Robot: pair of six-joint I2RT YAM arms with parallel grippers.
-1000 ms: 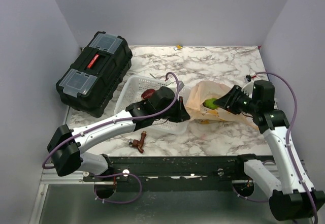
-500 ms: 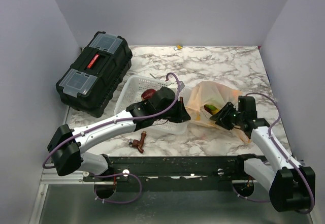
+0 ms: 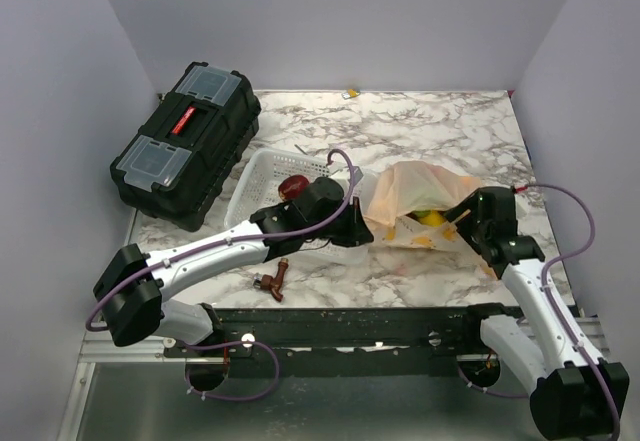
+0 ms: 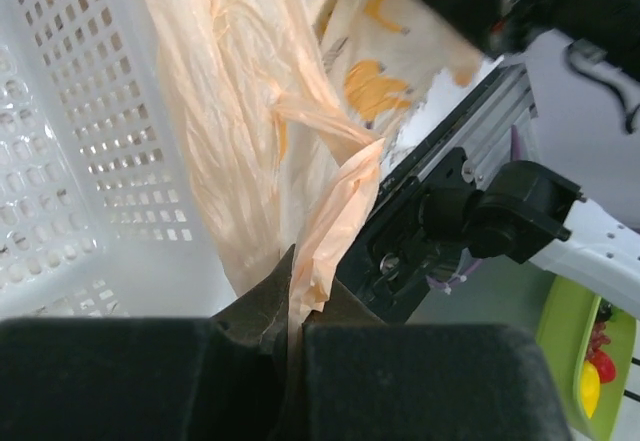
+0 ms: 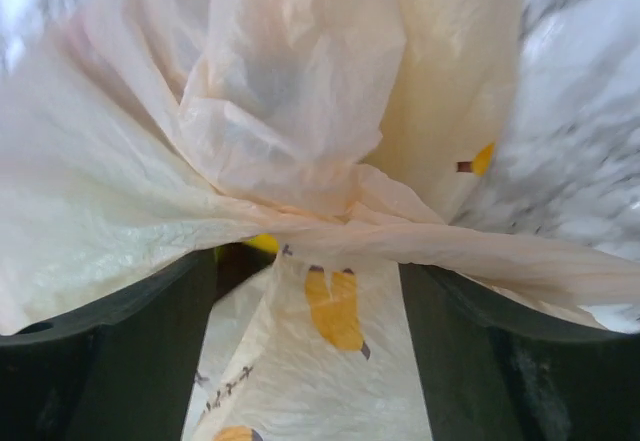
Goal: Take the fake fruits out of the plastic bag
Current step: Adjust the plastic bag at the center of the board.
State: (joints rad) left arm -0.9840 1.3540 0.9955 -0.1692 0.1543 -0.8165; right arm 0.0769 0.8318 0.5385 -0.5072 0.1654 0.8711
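Locate the toolbox (image 3: 190, 141) at the far-left corner of the tabletop (image 3: 450, 121). The basket (image 3: 250, 186) lies just right of it, left of centre, with one fake fruit (image 3: 294, 185) in it. The plastic bag (image 3: 420, 191) lies right of centre, just beside the basket's right side. A second fruit (image 3: 432, 218) sits in the bag's near side. The tap-shaped object (image 3: 272, 282) lies by the near edge, before the basket.

A fixed camera high behind the robot is looking down over the whole bench (image 3: 420, 121), while both wrist cameras are staring close-up at the plastic bag (image 3: 415, 189) all three are sharing.
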